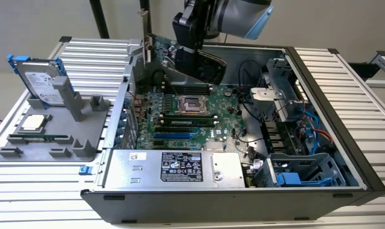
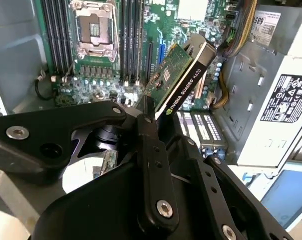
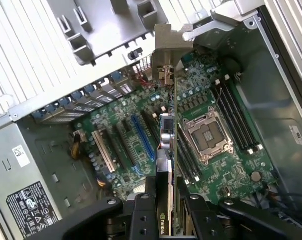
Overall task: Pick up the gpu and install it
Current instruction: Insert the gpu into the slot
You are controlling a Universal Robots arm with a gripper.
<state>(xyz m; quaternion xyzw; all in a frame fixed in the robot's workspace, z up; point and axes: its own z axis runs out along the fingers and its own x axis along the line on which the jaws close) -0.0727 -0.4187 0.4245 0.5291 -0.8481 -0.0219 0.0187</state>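
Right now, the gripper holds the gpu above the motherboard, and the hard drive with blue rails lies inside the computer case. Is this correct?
Not quite. The hard drive stands on the grey holder outside the computer case, at the exterior view's left, as the exterior view shows. The rest is right: the gripper holds the gpu above the motherboard.

My hand [image 2: 147,114] is holding the gpu [image 2: 183,75] above the motherboard [image 1: 186,119] in the case [image 1: 348,148]; a holder [image 1: 52,148] is sitting beside the case.
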